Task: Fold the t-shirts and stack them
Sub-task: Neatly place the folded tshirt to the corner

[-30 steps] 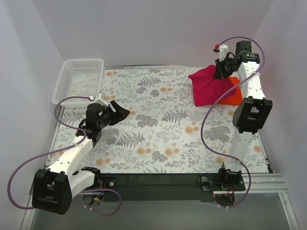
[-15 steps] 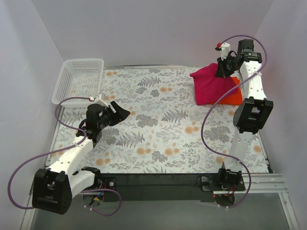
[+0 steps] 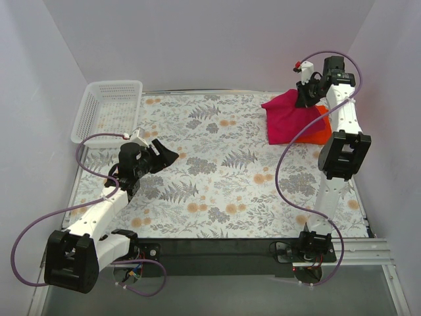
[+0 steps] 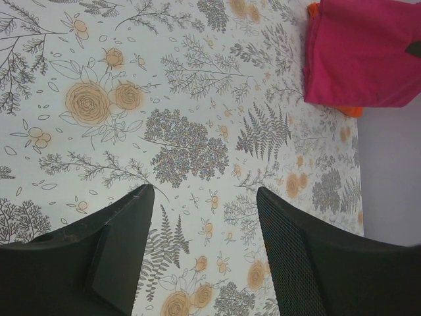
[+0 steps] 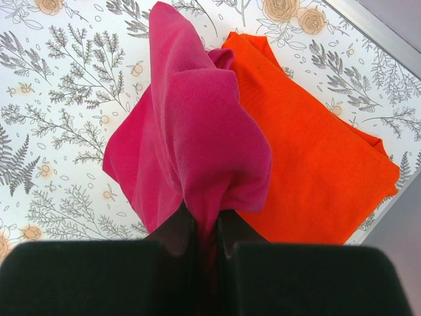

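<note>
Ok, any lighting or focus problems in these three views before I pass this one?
Top external: even soft light, no glare, floral tablecloth crisp. Left wrist: print sharp, the left hand just dark shapes at the bottom. Right wrist: magenta t-shirt and orange t-shirt sharp and strongly saturated; the right hand an underexposed, soft-edged black mass.

My fern-and-flower printed tabletop (image 3: pixel 217 164) carries a white plastic lattice basket (image 3: pixel 113 83) far left, a folded orange-red cloth t-shirt (image 3: pixel 321 135) far right, and a magenta-pink cloth t-shirt (image 3: pixel 284 122) overlapping it onto the print.
</note>
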### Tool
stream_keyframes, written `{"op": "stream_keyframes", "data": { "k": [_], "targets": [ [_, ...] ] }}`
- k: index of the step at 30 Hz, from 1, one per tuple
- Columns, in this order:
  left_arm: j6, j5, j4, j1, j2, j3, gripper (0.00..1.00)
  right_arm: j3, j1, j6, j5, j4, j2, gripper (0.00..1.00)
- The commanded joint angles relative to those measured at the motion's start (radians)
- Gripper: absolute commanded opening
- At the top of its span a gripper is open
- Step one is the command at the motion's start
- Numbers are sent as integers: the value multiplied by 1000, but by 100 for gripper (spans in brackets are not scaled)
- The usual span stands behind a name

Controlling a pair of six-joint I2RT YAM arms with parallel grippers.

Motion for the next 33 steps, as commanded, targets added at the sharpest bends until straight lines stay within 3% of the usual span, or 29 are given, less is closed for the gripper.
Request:
{"op": "stream_keyframes", "data": {
  "k": [1,22,33],
  "targets": [
    [6,4,4,8,-3,-8,59,37,-6,-4,-27,39,-11,1],
    [6,4,7,8,-3,-14,59,35,-6,19,-82,46,-152,1],
    [6,3,7,8,-6,-13,59,26,-6,15,-55,49,-116,1]
  ]
}}
